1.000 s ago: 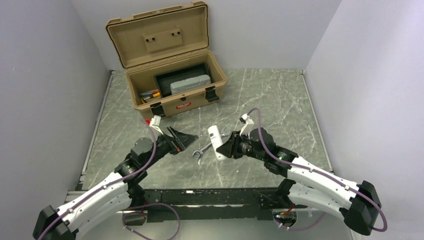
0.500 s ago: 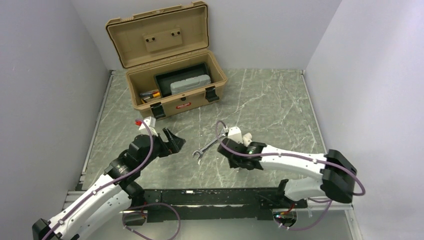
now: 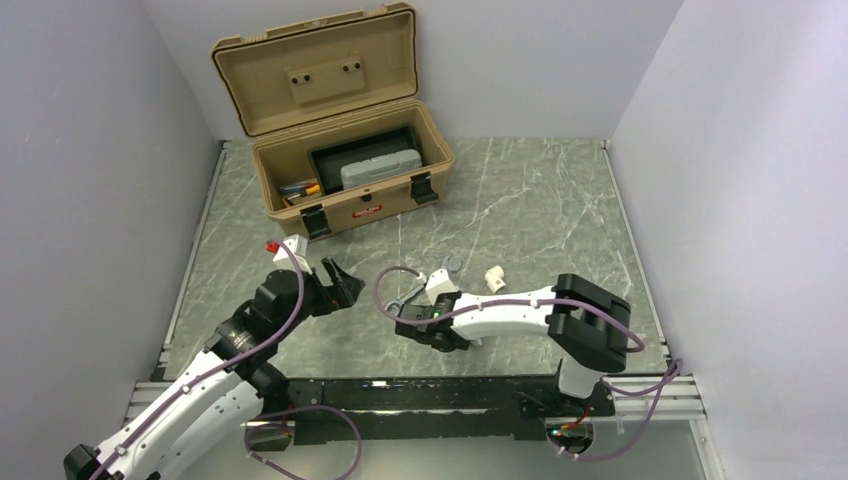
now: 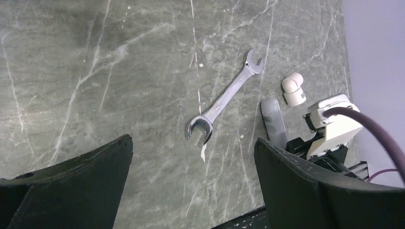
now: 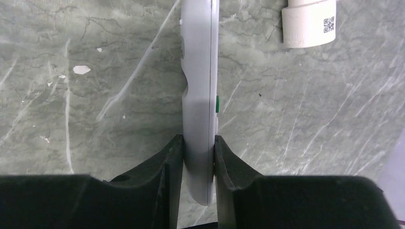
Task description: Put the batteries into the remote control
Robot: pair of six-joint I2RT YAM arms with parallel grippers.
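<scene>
The remote control [image 5: 198, 71], a slim white bar, stands on its long edge just above the marble table, and my right gripper [image 5: 198, 143] is shut on its near end. In the left wrist view the remote control [image 4: 273, 119] pokes out from that gripper beside the wrench. From above it is mostly hidden under the right wrist. My left gripper [image 4: 192, 143] is open and empty, hovering left of the wrench [image 3: 340, 280]. No batteries can be made out.
A silver wrench [image 3: 415, 292] lies between the two grippers. A small white curved plastic piece [image 3: 493, 275] sits just beyond the remote's far tip. An open tan toolbox [image 3: 350, 210] stands at the back left, holding a grey case [image 3: 380, 168] and small coloured items.
The right arm has swung left and down, bringing the remote from above the wrench to low over the table. The left gripper drew back a little and stays open.
</scene>
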